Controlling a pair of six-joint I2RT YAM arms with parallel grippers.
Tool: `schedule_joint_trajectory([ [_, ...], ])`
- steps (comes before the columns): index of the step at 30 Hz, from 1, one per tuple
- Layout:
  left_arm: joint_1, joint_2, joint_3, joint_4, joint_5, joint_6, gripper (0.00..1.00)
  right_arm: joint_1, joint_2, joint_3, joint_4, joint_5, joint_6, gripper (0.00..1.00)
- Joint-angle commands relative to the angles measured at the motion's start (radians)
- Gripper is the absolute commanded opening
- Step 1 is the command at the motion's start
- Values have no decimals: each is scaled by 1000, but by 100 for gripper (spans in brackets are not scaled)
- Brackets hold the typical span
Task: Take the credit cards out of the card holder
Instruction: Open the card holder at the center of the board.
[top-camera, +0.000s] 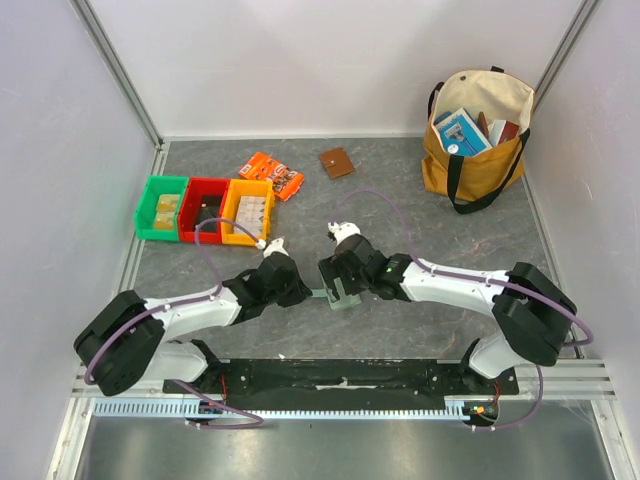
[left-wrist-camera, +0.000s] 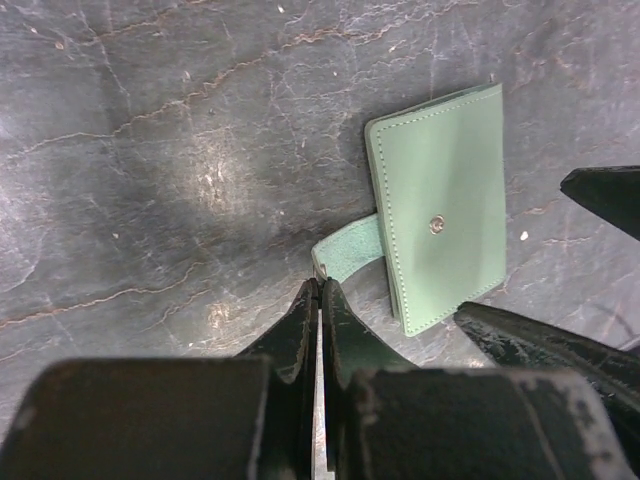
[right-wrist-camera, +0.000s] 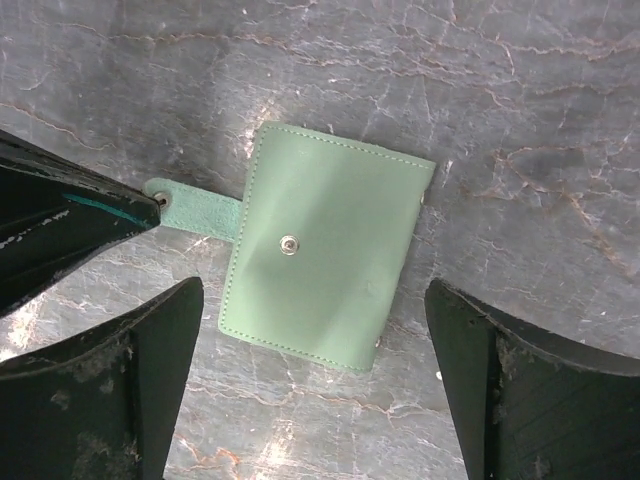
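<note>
The pale green card holder (top-camera: 346, 299) lies closed and flat on the dark table, snap stud up, with its side tab (left-wrist-camera: 348, 250) pointing toward my left arm. It lies right of the middle in the left wrist view (left-wrist-camera: 440, 215) and fills the middle of the right wrist view (right-wrist-camera: 325, 245). My left gripper (left-wrist-camera: 320, 288) is shut, its tips pinching the end of the tab; it also shows in the top view (top-camera: 306, 292) and the right wrist view (right-wrist-camera: 150, 203). My right gripper (right-wrist-camera: 312, 292) is open, hovering just above the holder with one finger on each side. No credit cards are visible.
Green (top-camera: 160, 208), red (top-camera: 205, 210) and yellow (top-camera: 248, 210) bins stand at the back left. An orange printed packet (top-camera: 272, 175) and a brown square wallet (top-camera: 337, 162) lie behind and to the right of them. A mustard tote bag (top-camera: 475, 140) with boxes stands at the back right.
</note>
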Motion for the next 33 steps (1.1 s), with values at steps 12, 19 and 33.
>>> schedule_joint_trajectory([
  [12,-4,-82,-79,123,-26,-85,2,173,227,231,-177,357,-62,98],
  [19,-2,-114,-85,81,-60,-66,2,168,192,252,-245,419,-88,95],
  [33,-1,-157,-65,-6,-101,-6,2,-60,57,202,-237,76,-112,66],
])
